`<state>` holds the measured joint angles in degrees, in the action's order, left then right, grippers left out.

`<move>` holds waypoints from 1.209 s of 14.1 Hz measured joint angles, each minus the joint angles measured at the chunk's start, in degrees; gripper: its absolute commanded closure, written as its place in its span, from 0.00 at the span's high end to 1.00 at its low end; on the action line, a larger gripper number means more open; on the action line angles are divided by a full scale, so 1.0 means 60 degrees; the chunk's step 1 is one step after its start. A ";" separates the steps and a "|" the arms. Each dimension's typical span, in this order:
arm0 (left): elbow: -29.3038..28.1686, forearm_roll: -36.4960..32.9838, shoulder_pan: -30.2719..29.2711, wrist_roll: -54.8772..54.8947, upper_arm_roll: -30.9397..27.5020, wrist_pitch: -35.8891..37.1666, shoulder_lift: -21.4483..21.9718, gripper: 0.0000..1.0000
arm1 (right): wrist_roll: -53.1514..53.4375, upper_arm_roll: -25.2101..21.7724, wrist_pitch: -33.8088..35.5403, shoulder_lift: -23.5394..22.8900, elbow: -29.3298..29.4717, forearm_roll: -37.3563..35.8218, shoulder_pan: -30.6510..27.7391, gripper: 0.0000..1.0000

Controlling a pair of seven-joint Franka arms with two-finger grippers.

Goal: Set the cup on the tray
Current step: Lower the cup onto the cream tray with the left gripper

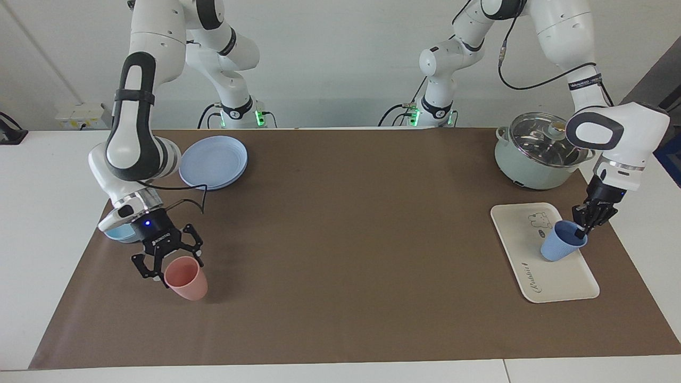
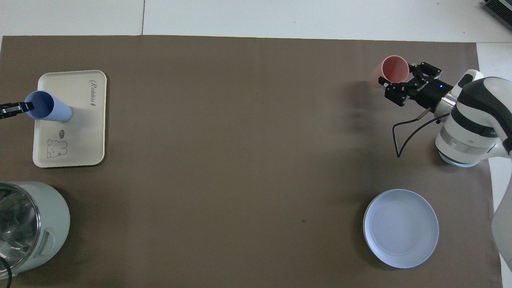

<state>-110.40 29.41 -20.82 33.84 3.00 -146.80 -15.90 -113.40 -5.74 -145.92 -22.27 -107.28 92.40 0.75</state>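
Observation:
The periwinkle-blue cup [image 1: 556, 247] [image 2: 48, 107] is tilted, with its base down at the cream tray [image 1: 553, 284] [image 2: 80, 132], near the tray's edge toward the left arm's end of the table. My left gripper [image 1: 581, 230] [image 2: 18, 108] is shut on the cup's rim, one finger inside the mouth. My right gripper [image 1: 169, 267] [image 2: 401, 78] is wide open around the rim of a salmon-pink cup [image 1: 187, 281] [image 2: 394, 69]. That cup is held tilted, above the brown mat, at the right arm's end.
A pale green pot with a glass lid [image 1: 537, 151] [image 2: 24, 228] stands nearer to the robots than the tray. A round blue plate [image 1: 214, 161] [image 2: 401, 228] lies at the right arm's end. The right wrist mostly covers a light-blue bowl [image 1: 118, 233].

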 measured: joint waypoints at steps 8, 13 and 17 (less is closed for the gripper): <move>0.1565 -0.0185 0.0042 -0.0222 0.0035 0.2563 0.0005 0.84 | -0.1085 0.0007 -0.0002 -0.0038 -0.0752 0.0902 -0.0038 1.00; 0.4277 -0.2255 0.0453 -0.2050 0.0094 0.7171 0.0069 0.84 | -0.1092 0.0015 -0.0031 0.0043 -0.0751 0.0904 -0.0024 1.00; 0.5438 -0.4362 0.2086 -0.2898 0.0108 0.9431 0.0188 0.84 | -0.0814 0.0046 -0.0803 0.0935 -0.0985 0.0922 0.0204 1.00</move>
<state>-77.77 3.24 -8.30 16.45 3.65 -90.21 -14.77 -118.28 -5.46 -150.74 -16.66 -113.19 97.93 1.97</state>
